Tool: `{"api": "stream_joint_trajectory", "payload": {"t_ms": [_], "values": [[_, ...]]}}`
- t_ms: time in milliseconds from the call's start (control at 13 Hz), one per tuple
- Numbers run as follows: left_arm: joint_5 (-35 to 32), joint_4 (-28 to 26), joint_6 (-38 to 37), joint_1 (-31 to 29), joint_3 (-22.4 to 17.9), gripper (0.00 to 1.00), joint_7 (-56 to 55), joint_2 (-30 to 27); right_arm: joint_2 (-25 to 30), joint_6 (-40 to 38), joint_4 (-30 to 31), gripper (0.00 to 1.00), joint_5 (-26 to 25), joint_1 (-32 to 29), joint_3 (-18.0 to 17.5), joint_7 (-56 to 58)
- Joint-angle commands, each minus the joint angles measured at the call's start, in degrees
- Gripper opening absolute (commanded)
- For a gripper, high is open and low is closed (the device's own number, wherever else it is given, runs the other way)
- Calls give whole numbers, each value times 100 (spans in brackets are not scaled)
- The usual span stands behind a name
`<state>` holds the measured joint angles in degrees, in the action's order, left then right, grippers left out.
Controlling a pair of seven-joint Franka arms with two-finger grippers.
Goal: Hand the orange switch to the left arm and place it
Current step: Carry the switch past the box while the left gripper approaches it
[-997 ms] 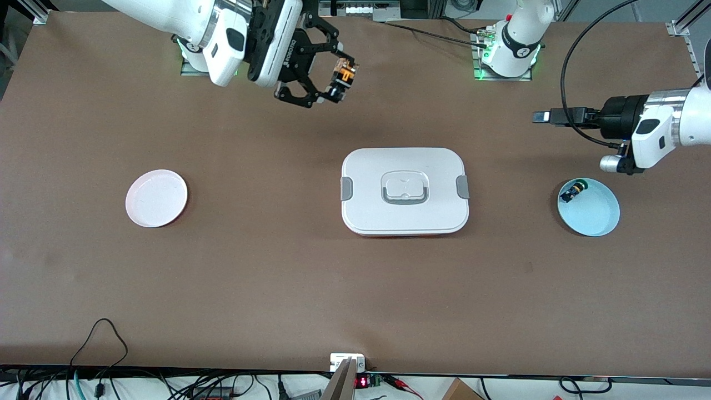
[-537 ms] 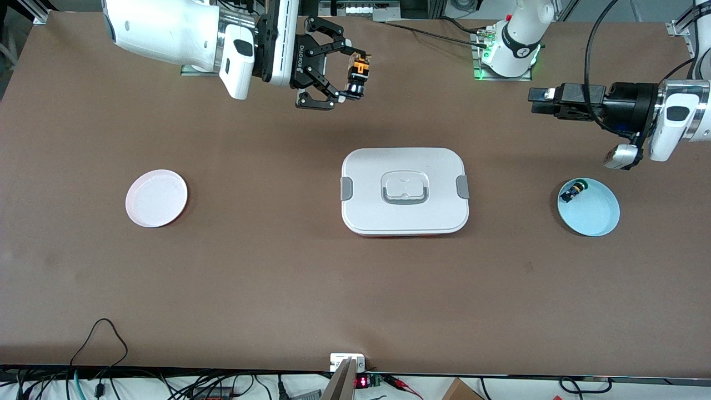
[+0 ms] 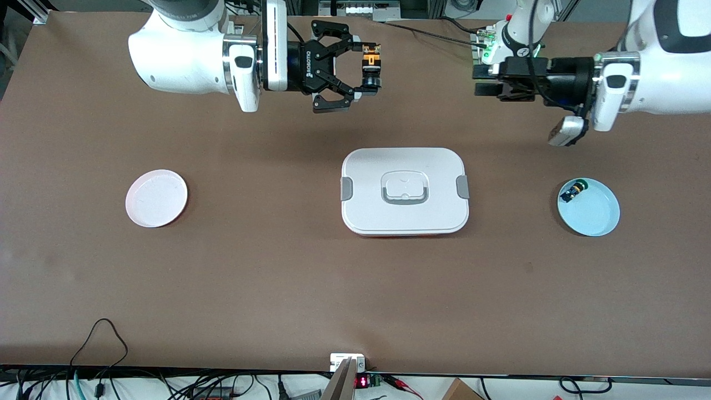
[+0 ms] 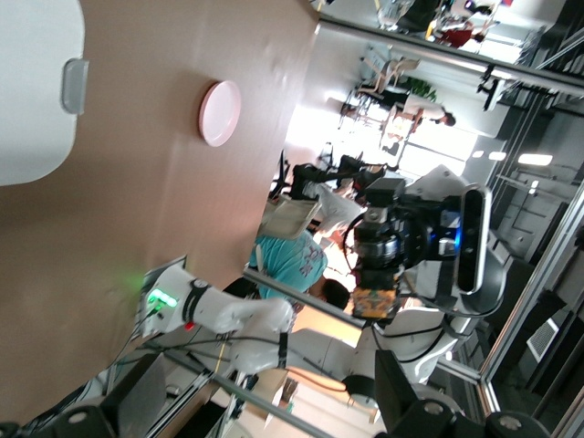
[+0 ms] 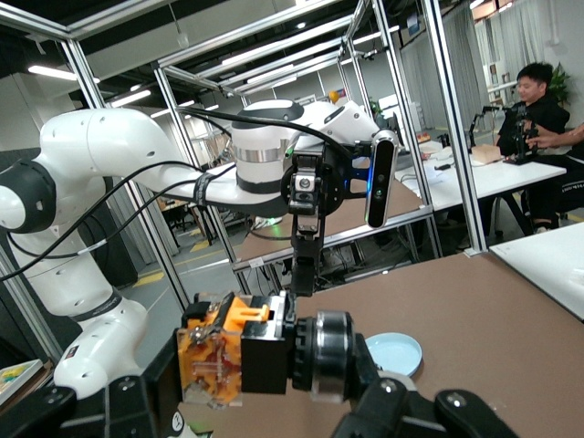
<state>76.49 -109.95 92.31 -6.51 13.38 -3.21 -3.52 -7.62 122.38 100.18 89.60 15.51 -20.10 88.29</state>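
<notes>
My right gripper (image 3: 365, 69) is shut on the orange switch (image 3: 371, 65) and holds it up in the air over the table strip between the box (image 3: 404, 191) and the arms' bases. The switch fills the right wrist view (image 5: 224, 354), orange body and black barrel lying sideways. My left gripper (image 3: 479, 80) is open and empty, level with the switch, pointing at it across a wide gap. It shows in the right wrist view (image 5: 306, 265). The switch shows small in the left wrist view (image 4: 374, 302). The white box sits mid-table, lid on.
A pink plate (image 3: 156, 198) lies toward the right arm's end. A light blue plate (image 3: 594, 214) toward the left arm's end holds a small black switch with a green-blue cap (image 3: 574, 191). Cables hang along the table's edge nearest the front camera.
My right gripper has turned level and carried the switch toward the middle. My left gripper has swung from above the blue plate toward the middle, narrowing the gap between the two.
</notes>
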Motion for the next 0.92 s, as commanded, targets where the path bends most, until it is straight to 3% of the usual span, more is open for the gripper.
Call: {"api": "stream_joint_trajectory", "payload": {"t_ms": [0,307,537,690,843], "values": [[471,-158,505,-43,261,100,-3,-140,-116,23,45,0,399,31,-29,565],[937,-158,1560,-43,954,100,83,-114,-178,461,45,0,462,189,-29,655],[1042,-158,1964,-9,1184,99,84,-105,-222,568,45,0,918,400,-29,655],[1192,-158,2220,-17,1465,99,84,-96,-240,559,45,0,989,409,-29,655],[1193,-158,2177,-26,1493,95,67,-140,-240,568,45,0,1007,444,-29,646]]}}
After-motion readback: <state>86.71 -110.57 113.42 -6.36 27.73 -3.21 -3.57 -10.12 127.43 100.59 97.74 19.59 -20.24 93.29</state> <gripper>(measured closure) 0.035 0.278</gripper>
